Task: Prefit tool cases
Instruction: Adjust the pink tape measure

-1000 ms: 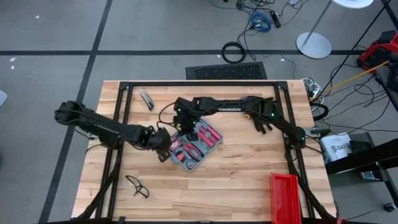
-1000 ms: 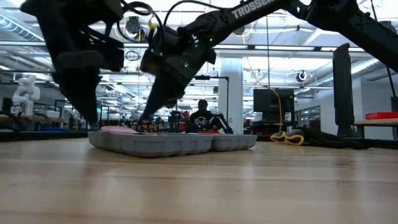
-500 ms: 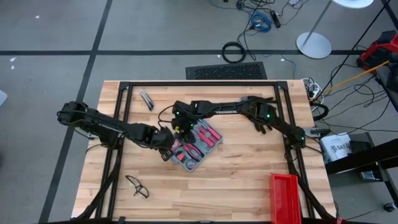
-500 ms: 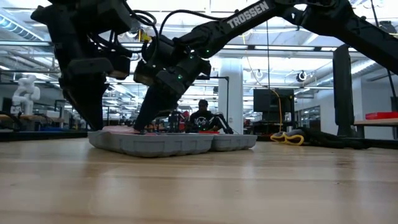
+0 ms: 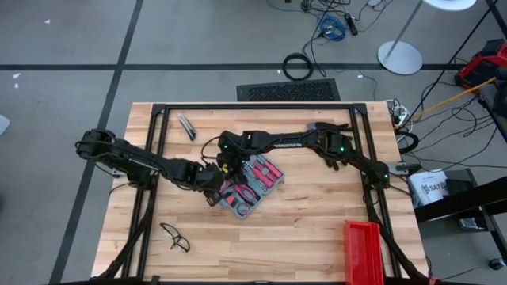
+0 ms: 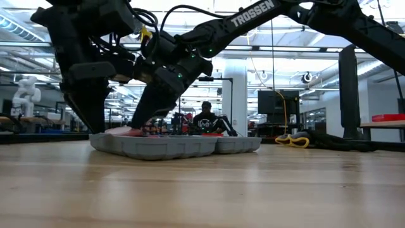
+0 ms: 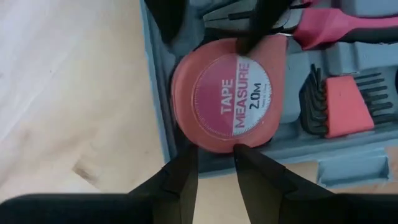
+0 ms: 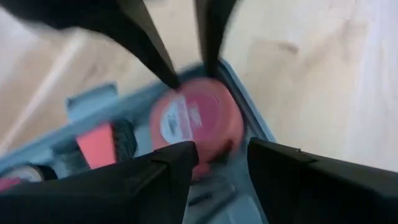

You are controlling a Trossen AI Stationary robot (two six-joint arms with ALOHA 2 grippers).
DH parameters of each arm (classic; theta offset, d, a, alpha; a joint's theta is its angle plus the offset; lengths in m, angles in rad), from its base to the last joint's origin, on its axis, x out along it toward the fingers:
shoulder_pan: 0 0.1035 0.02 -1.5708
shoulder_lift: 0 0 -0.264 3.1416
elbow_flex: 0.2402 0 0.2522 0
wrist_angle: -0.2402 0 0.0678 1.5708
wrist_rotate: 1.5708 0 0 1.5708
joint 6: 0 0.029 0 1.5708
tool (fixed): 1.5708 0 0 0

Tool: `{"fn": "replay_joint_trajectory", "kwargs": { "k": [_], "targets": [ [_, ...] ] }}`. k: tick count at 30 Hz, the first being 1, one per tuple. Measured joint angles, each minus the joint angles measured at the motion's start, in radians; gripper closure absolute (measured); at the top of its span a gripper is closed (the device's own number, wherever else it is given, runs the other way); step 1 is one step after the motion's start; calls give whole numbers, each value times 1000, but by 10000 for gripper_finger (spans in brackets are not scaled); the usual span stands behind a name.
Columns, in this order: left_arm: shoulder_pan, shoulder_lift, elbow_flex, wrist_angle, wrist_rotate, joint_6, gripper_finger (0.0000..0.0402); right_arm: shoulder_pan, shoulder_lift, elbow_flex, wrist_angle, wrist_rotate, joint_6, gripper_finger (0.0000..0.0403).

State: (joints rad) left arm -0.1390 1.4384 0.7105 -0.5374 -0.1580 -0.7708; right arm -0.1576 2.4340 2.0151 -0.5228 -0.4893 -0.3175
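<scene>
The tool case lies open on the table, its grey shell flat on the wood. Its tray holds a red tape measure, red-handled pliers and a set of hex keys. My left gripper is open and points down at the case's left end, fingertips at the tape measure's near rim. My right gripper is open and slants down from the far side, above the tape measure. My left gripper has one fingertip at the tape measure's rim and the other over the case's wall; whether they touch, I cannot tell. My right gripper has one finger over the tape measure's far edge; whether it touches, I cannot tell.
A red bin stands at the near right corner. A pair of glasses lies near left, and a small dark tool far left. Black frame rails run along the table's sides. A person sits far behind the table.
Both grippers have sunk a little toward the case. My right gripper has gone toward the case's left end, over the tape measure. My left gripper has come in closer to the same end. The case has stayed where it was.
</scene>
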Motion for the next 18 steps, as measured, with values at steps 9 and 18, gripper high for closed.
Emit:
{"fn": "replay_joint_trajectory", "kwargs": {
  "k": [9, 18],
  "targets": [
    [0, 3, -3, 11, -44, 2, 290, -9, 3, -2, 72, -61, 66, 264],
    [4, -23, 4, -47, 32, -8, 290, -46, -19, 2, 36, -59, 93, 264]
  ]
}}
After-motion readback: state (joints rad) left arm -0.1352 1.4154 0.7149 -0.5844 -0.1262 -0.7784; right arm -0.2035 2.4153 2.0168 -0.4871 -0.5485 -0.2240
